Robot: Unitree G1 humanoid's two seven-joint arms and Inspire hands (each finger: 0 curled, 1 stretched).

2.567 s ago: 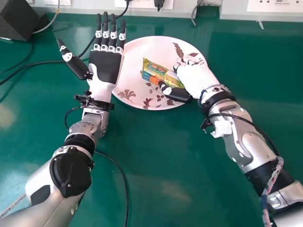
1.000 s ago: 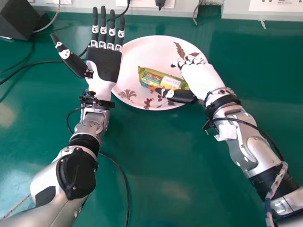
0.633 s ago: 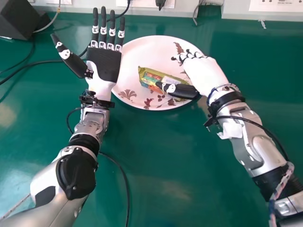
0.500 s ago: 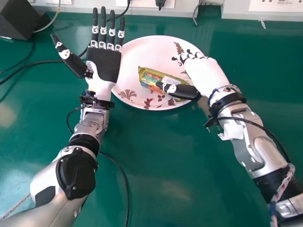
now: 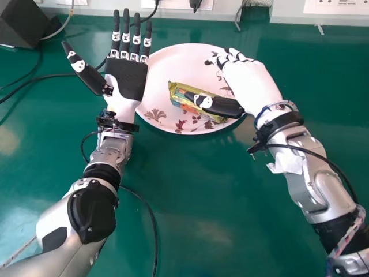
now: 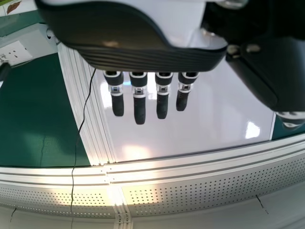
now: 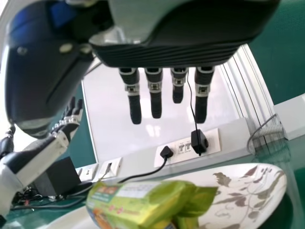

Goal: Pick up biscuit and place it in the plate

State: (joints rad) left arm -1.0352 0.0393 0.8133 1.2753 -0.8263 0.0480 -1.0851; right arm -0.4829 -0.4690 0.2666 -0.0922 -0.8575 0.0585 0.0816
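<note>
- Biscuit packet [image 5: 178, 96]: in plate [image 5: 173, 63], toward near side. Probably light, slippery outside, brittle within; pinch gently across middle.
- Packet print: coloured, with pale panel; wording not transcribed.
- Right hand [image 5: 251, 83]: fingers extended, thumb over packet, nothing gripped; contact unclear.
- Left hand [image 5: 125, 78]: wide open, empty, left of plate.

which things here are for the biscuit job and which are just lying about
Part of the job:
biscuit, on the plate
plate
right hand, open, its thumb over the biscuit in the head view

Just lying about:
black box
black adapter, at the wall sockets
plug, beside it

The left hand is open and idle.
</note>
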